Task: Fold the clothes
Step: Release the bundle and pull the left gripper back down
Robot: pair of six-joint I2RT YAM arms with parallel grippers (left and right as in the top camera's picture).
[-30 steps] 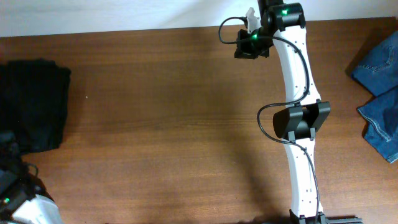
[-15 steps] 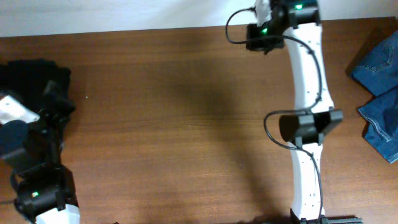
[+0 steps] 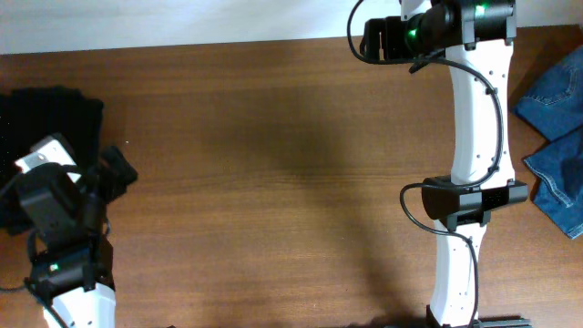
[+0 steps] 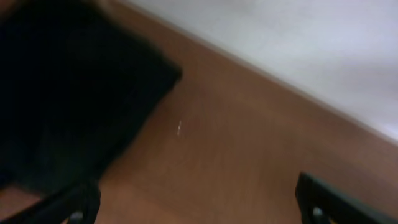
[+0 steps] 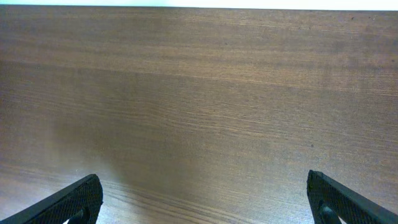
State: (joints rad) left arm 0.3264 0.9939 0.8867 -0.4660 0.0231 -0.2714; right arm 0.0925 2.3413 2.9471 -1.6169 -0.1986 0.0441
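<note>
The clothes are plain black trousers, lying as a folded bundle at the table's far left. The left wrist view shows them blurred at its upper left. My left gripper hovers just right of the bundle's near corner. It is open, and only bare wood lies between its fingertips. My right gripper is far off at the table's back edge, right of centre. It is also open over bare wood, with its fingertips wide apart and empty.
Blue denim jeans lie crumpled at the right edge. The right arm stretches from the front edge to the back. The wooden table meets a white wall along its far side.
The left arm has risen from the bottom left corner up beside the black bundle. The right gripper has slid rightward along the back edge and its jaws have opened.
</note>
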